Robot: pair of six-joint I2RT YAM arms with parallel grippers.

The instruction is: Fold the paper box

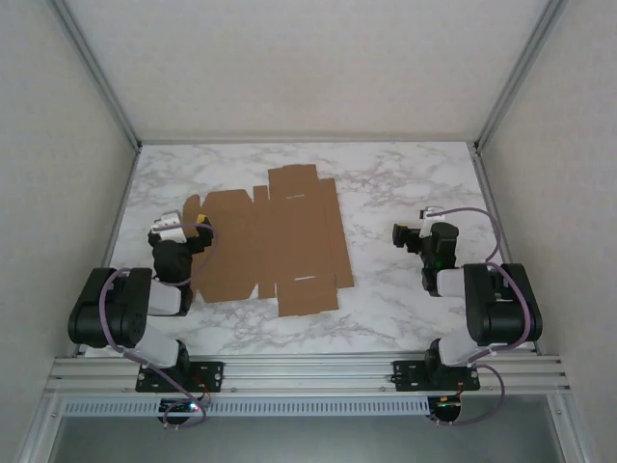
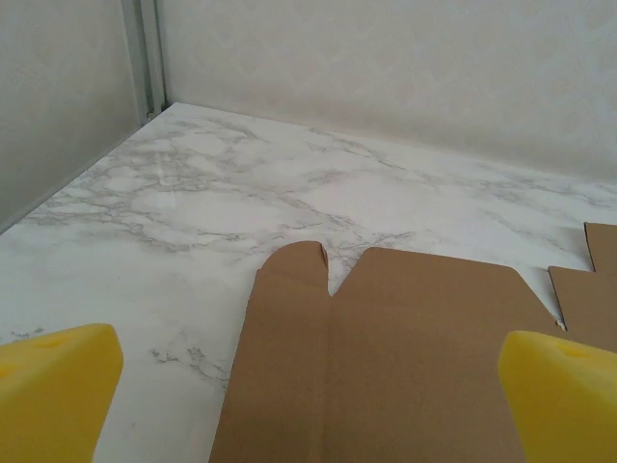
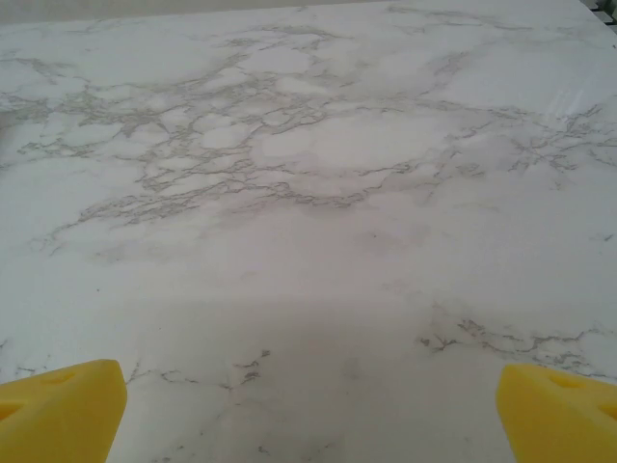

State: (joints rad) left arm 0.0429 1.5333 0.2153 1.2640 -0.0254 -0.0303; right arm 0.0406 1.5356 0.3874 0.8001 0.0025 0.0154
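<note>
Top external, paper box (image 1: 270, 241) flat (unfolded)

white grey-veined marble tabletop (image 1: 395, 193) inside pale textured walls (image 1: 308, 58), aluminium frame rail (image 1: 308, 369) along the near edge

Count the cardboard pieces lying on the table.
1: the paper box, a flat unfolded sheet left of centre on the table, its left edge by the left gripper. Nothing suggests another is hidden.

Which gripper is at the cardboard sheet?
The left gripper: the paper box's left edge lies below its open fingers. The right gripper hangs over bare marble, apart from it.
</note>
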